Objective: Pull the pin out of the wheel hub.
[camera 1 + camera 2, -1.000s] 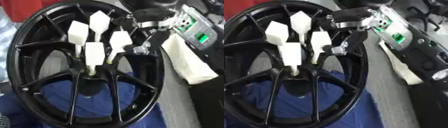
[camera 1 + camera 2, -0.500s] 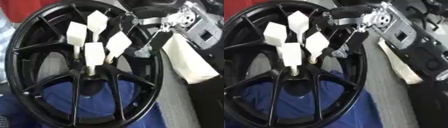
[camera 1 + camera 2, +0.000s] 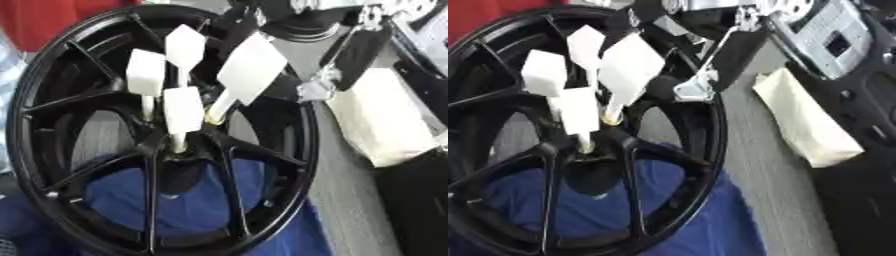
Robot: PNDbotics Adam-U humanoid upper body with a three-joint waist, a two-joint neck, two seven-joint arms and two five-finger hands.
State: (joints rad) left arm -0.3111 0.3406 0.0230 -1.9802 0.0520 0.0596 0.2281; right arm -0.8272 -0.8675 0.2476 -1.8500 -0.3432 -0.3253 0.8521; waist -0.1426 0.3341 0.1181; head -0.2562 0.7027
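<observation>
No writing or brand can be read anywhere. The wheel [image 3: 289, 165] is glossy black with thin spokes meeting at a central hub, and it lies on a blue cloth [image 3: 201, 200] over the grey tabletop [image 3: 772, 200]. Four white pins with chunky block-shaped heads stand up from the hub. Three sit close together: one [image 3: 145, 75] left of the hub, one [image 3: 185, 46] behind it, one [image 3: 183, 111] nearest the centre. The fourth pin [image 3: 249, 70] leans toward the wheel's right rim, its stem slanting down to the hub. The right hand [image 3: 715, 65] reaches in from above the rim, its fingers gripping this pin's head. One cream pad [image 3: 381, 120] lies just right of the wheel.
</observation>
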